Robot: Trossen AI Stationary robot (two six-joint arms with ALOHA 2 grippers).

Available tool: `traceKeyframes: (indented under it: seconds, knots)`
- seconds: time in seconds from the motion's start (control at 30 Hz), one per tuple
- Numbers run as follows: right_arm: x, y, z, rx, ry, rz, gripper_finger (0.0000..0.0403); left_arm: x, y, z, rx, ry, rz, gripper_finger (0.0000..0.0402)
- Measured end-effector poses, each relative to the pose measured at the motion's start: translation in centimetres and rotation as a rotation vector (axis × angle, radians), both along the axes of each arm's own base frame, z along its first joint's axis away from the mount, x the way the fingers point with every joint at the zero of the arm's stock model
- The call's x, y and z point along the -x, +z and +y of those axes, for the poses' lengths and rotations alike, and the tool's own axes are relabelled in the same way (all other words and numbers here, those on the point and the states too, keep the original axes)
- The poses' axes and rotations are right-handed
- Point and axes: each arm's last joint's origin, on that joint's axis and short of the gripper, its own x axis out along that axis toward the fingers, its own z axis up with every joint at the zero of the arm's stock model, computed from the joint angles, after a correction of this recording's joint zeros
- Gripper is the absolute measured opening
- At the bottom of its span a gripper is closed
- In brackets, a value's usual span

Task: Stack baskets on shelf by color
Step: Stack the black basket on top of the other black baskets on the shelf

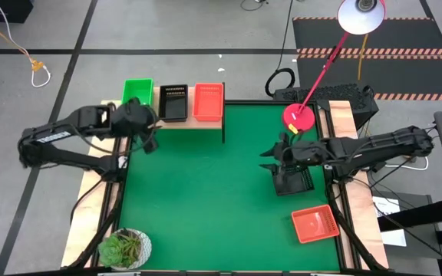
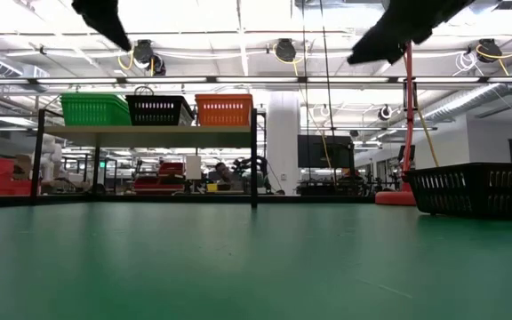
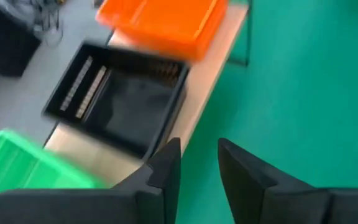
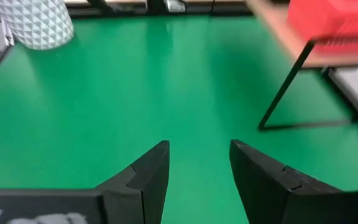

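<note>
The wooden shelf (image 1: 176, 123) stands at the mat's far left and carries a green basket (image 1: 137, 92), a black basket (image 1: 173, 102) and a red-orange basket (image 1: 209, 101) side by side. Another black basket (image 1: 291, 182) and another red-orange basket (image 1: 315, 224) rest flat on the mat at the right. My left gripper (image 1: 150, 142) hovers open just in front of the shelf, near the green and black baskets (image 3: 114, 102). My right gripper (image 1: 270, 158) is open and raised above the mat, beside the loose black basket (image 2: 483, 188), and holds nothing (image 4: 197, 165).
A potted plant (image 1: 125, 249) stands at the mat's near left corner. A red lamp base (image 1: 298, 116) sits at the far right with its arm reaching over the edge. Pale wooden rails (image 1: 359, 207) border both sides. Bare green mat (image 1: 206, 199) lies in the middle.
</note>
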Motion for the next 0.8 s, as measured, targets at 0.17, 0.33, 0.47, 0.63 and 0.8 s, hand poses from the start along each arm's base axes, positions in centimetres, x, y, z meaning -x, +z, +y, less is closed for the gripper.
traceKeyframes:
  seconds: [0.17,0.33,0.47,0.63,0.8]
  knots:
    - [-0.5,-1.9,1.0,-0.058,-0.036,0.129,0.0164,-1.5,-1.5,-2.1,-0.05,-0.004,-0.08,0.0094]
    - [-0.3,-3.2,2.4,-0.142,-0.063,0.235,0.0165,-2.9,-4.9,-3.9,-0.053,-0.067,-0.121,0.0093]
    - [0.3,-3.7,3.4,-0.227,-0.114,0.295,0.0165,-3.8,-7.1,-5.0,-0.05,-0.123,-0.171,0.0093]
    - [1.4,-4.4,3.8,-0.37,-0.273,0.384,0.0165,-4.2,-6.9,-5.6,-0.059,-0.179,-0.22,0.0093]
    - [2.1,-4.7,4.2,-0.453,-0.415,0.401,0.0165,-4.2,-6.3,-6.1,-0.067,-0.226,-0.237,0.0093]
